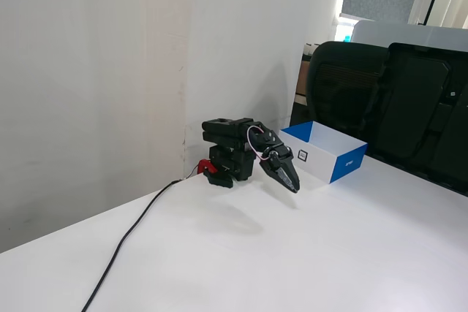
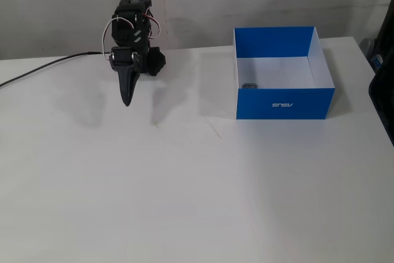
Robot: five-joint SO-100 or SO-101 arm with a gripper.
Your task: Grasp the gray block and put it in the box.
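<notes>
The box (image 2: 284, 103) stands on the white table at the right, blue and white both outside and inside; in a fixed view it shows its white side with the dark logo (image 1: 316, 163). The tiny gray block (image 2: 250, 85) lies inside the box, in its near-left corner; the box wall hides it in the other fixed view. My black gripper (image 2: 127, 101) is folded back near the arm's base, left of the box and well apart from it, pointing down with jaws closed and nothing between them. It also shows in a fixed view (image 1: 293, 187).
A black cable (image 1: 124, 242) runs from the arm's base across the table toward the front edge. A wall stands right behind the arm. Black office chairs (image 1: 395, 100) stand behind the box beyond the table's far edge.
</notes>
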